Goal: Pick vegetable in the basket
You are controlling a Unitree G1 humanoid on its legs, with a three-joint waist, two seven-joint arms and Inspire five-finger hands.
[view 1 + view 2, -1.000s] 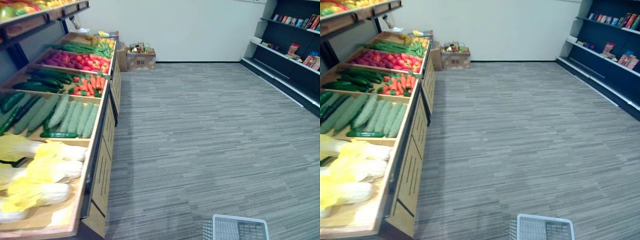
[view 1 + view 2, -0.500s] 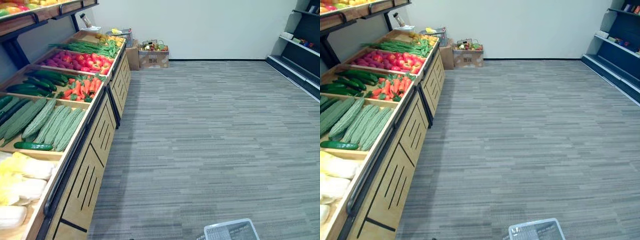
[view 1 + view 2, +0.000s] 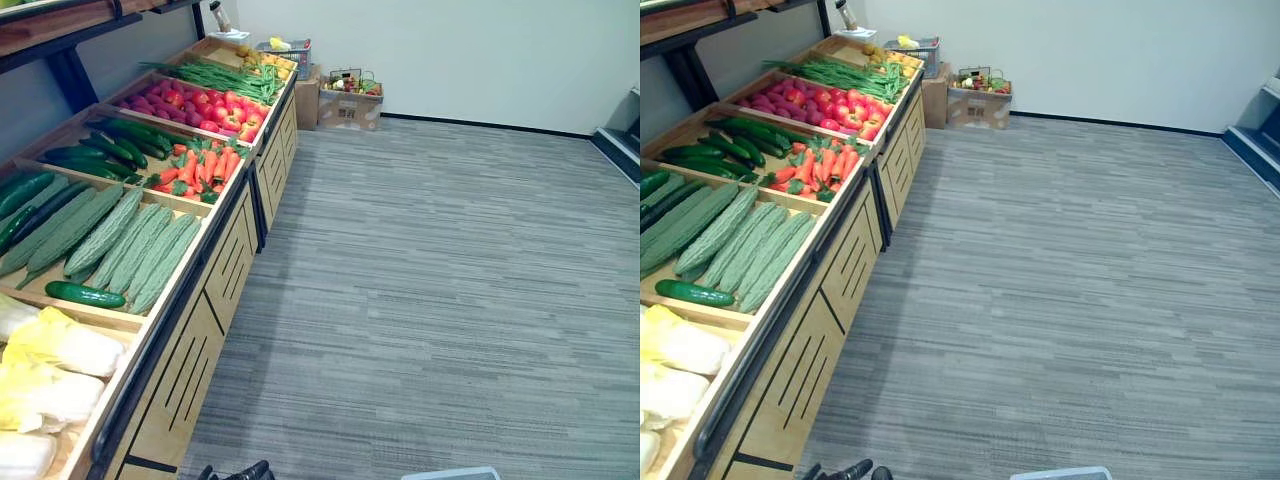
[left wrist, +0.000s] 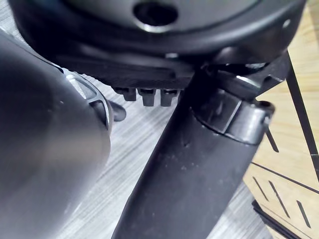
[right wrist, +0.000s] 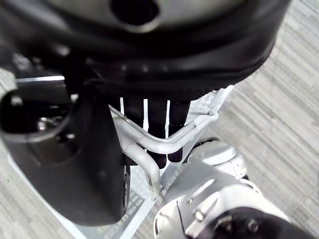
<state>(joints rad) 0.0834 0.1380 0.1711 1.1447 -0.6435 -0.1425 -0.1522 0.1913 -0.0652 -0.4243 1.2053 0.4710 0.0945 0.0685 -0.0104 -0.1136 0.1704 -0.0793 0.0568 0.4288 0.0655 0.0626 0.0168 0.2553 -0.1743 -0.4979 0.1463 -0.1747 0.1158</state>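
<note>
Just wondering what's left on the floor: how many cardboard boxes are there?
2. A plain box stands against the vegetable stand's far end; a filled box sits beside it, by the wall. Others may be hidden.

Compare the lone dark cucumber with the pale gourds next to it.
The cucumber is dark green and smooth; the gourds are pale and bumpy. The cucumber is shorter and lies crosswise, alone; the gourds lie side by side, lengthwise. Both are long and share one wooden compartment.
</note>
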